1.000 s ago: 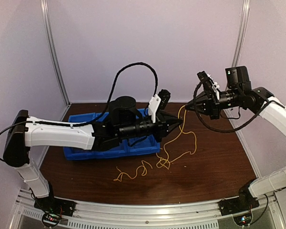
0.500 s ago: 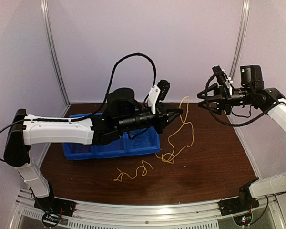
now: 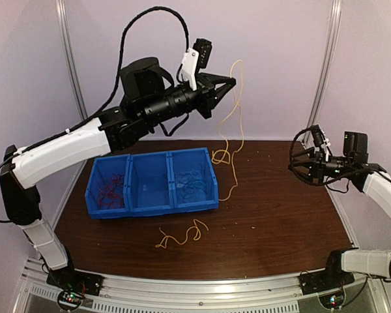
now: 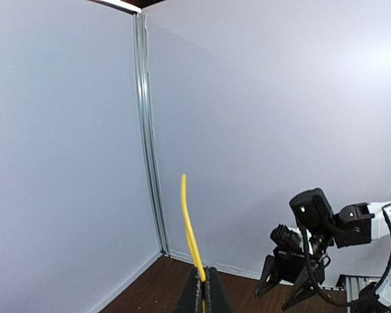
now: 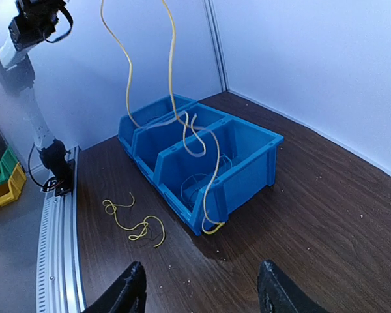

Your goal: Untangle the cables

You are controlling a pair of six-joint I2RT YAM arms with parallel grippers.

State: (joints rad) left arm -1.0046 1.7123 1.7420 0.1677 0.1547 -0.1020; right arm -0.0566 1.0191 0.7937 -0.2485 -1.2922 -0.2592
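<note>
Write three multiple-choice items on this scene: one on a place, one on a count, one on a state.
1. Relative to the blue bin, where does the loose yellow cable lie? A inside it; B on the table in front of it; C draped over its rim.
2. How many compartments has the bin? A two; B four; C three.
3. The left gripper is: A shut on the hanging yellow cable; B open and empty; C shut on nothing.
Answers: 1 B, it rests on bare wood on the bin's near side. 2 C, two dividers split it. 3 A, its closed fingers pinch the dangling strand.
</note>
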